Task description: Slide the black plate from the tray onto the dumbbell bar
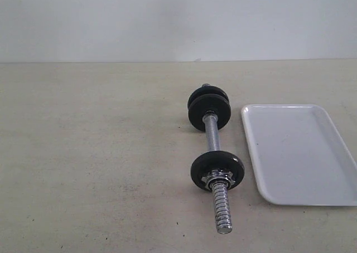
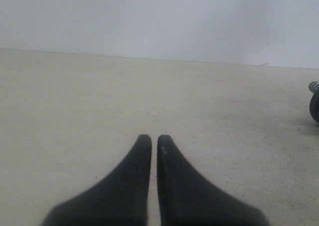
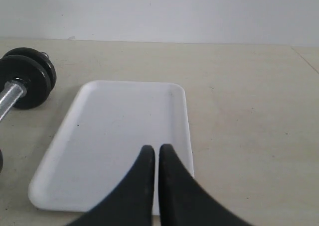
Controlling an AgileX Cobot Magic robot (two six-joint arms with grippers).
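The chrome dumbbell bar (image 1: 211, 135) lies on the table, its bare threaded end towards the front. Two black discs (image 1: 209, 111) sit side by side on its far end, and I cannot tell which is the black plate. A third black disc (image 1: 217, 172) with a chrome star nut (image 1: 216, 180) sits nearer the front. The white tray (image 1: 301, 152) to the right holds nothing. My right gripper (image 3: 156, 149) is shut over the tray (image 3: 119, 136), with the far discs (image 3: 27, 79) off to one side. My left gripper (image 2: 154, 139) is shut over bare table. Neither gripper shows in the exterior view.
A pale wall stands behind the beige table. In the left wrist view only a sliver of a black disc (image 2: 314, 109) shows at the frame's edge. The tray's right side runs past the exterior view's edge.
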